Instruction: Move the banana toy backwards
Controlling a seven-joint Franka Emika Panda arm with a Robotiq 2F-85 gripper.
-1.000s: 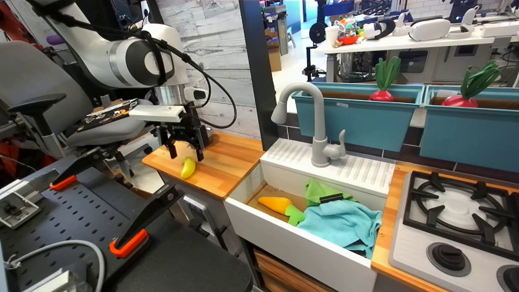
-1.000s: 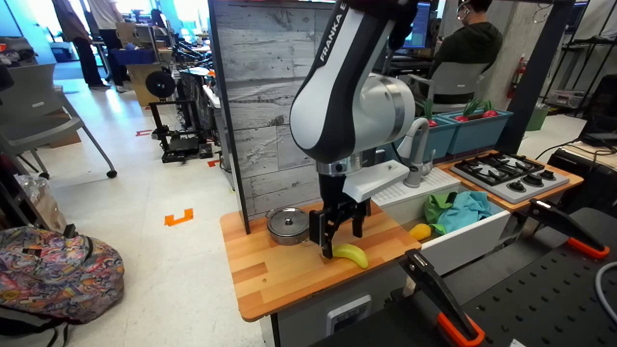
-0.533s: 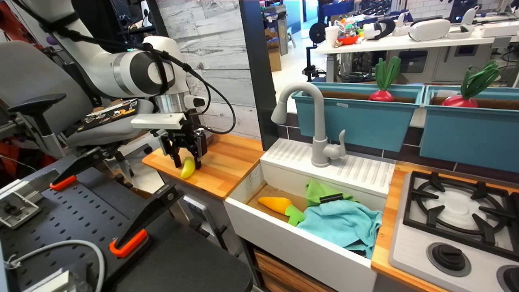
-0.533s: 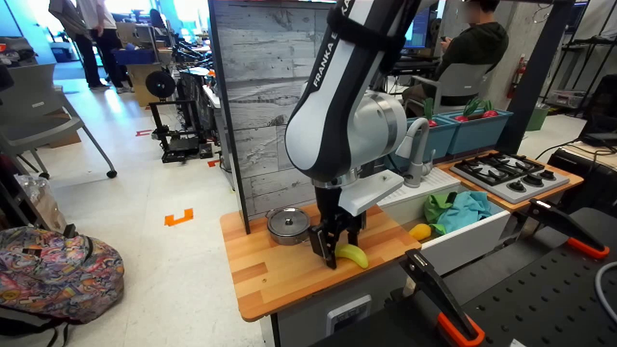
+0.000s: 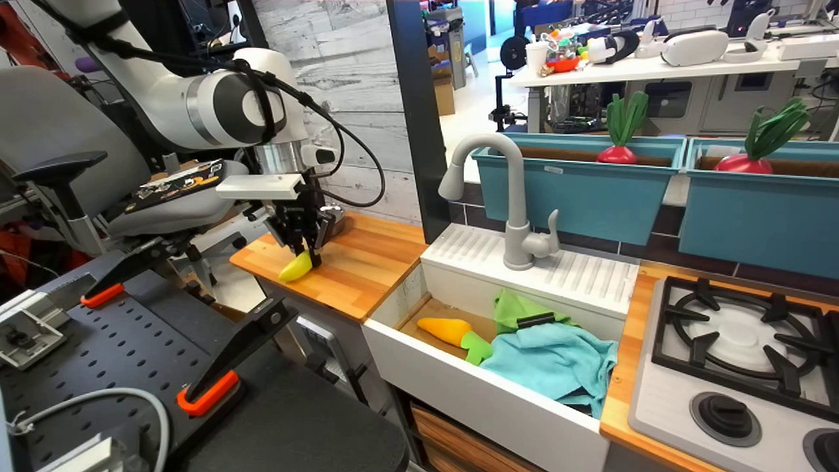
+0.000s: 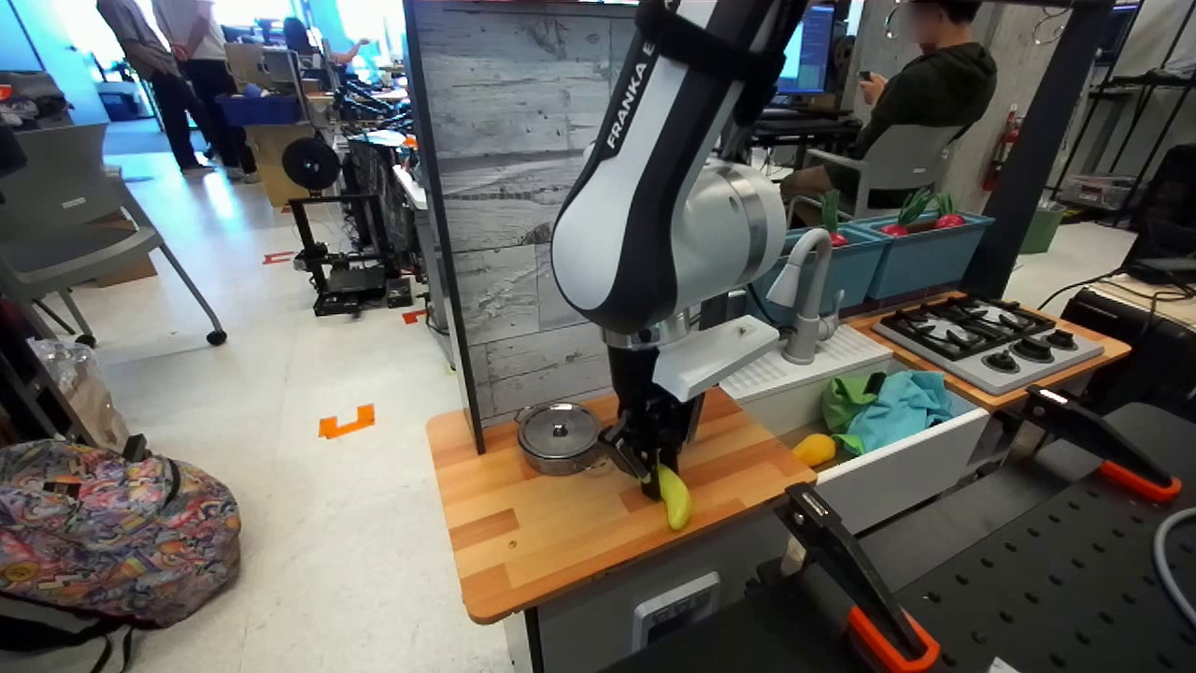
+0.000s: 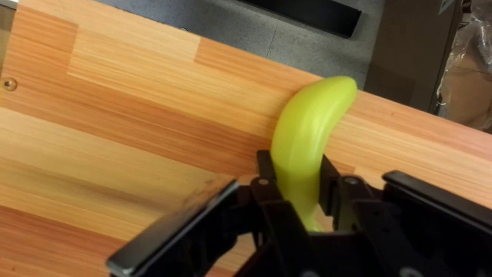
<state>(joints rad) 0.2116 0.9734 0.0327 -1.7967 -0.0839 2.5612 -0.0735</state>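
Holding banana toy (image 7: 301,138) in gripper (image 7: 296,168), right of centre in the wrist view, above or on the wooden counter (image 6: 542,547) at lower middle of an exterior view; can't tell whether lifted or resting. Gripped toward one end, across the narrow way, probably for a firm squeeze on the slimmer part. Leaves the thicker curve free, pointing to upper right of the wrist view and reaching the counter's edge there. Likely held so for pulling back from that edge. Clamped with fingers (image 7: 266,163) apart by no more than the toy's width, one touching each side. Could swivel about the pinched end if dragged, so calls for slow, level travel. Has lidded pot (image 6: 559,437) near, just left of centre in an exterior view, so worth steering clear.
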